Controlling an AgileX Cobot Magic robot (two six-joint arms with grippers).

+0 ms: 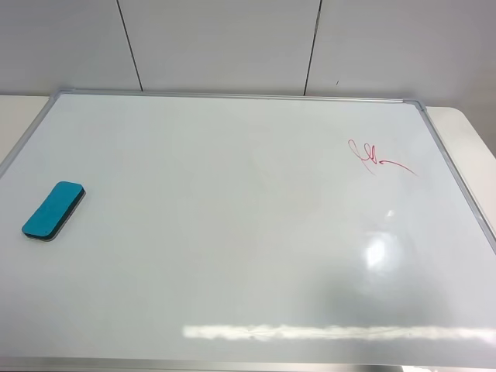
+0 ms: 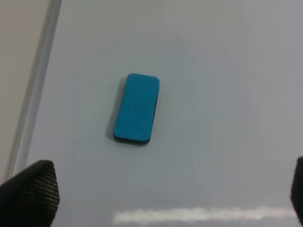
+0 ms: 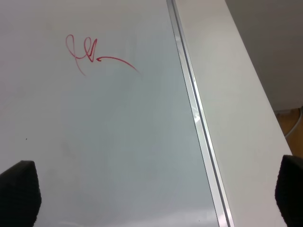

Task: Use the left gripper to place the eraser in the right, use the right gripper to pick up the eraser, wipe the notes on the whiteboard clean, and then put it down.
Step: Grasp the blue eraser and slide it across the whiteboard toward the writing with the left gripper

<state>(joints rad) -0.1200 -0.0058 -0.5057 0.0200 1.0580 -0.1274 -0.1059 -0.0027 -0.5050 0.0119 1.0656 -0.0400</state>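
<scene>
The large, glossy white, silver-framed whiteboard (image 1: 232,256) is being viewed from above. The black left claw (image 2: 161,194) and black right claw (image 3: 154,194) are being held spread wide, empty. The small teal-blue eraser block (image 1: 53,210) is lying near the board's left edge; the opening pickup is judged in hand, descent and closure across its narrow sides being called for. Thin red scribbled notes (image 1: 376,157) are awaiting wiping at right.

Office-like: whiteboard (image 1: 232,232), panelled wall (image 1: 217,39)
</scene>
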